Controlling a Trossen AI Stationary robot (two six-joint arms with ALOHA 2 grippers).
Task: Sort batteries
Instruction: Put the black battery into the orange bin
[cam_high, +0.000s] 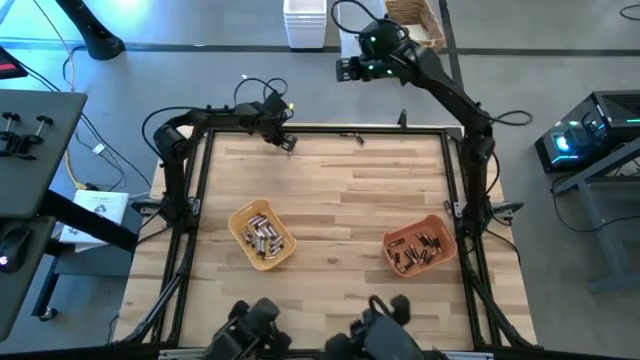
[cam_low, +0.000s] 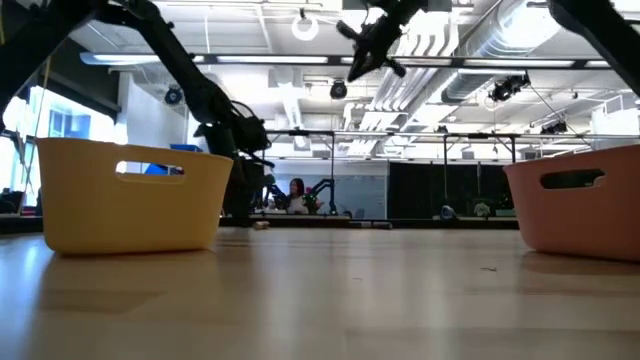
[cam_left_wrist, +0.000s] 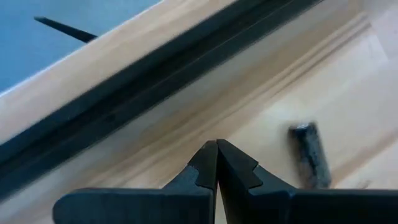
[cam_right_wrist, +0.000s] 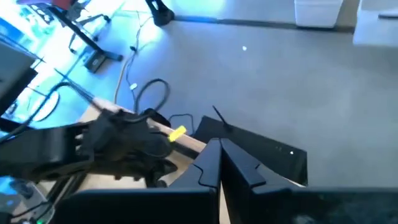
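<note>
A yellow tray (cam_high: 262, 237) at the near left and an orange tray (cam_high: 420, 246) at the near right each hold several batteries (cam_high: 264, 238). One dark battery (cam_left_wrist: 310, 155) lies alone on the wood near the table's far edge. My left gripper (cam_left_wrist: 216, 149) is shut and empty, low over the wood beside that battery, at the far left (cam_high: 287, 143). My right gripper (cam_right_wrist: 219, 149) is shut and empty. It is raised high beyond the far edge (cam_high: 342, 68).
A black frame rail (cam_left_wrist: 155, 81) runs along the table's far edge, close to my left gripper. A small dark thing (cam_high: 353, 136) lies by the far edge near the middle. Bare wood stretches between the two trays. White bins (cam_high: 305, 22) stand on the floor beyond the table.
</note>
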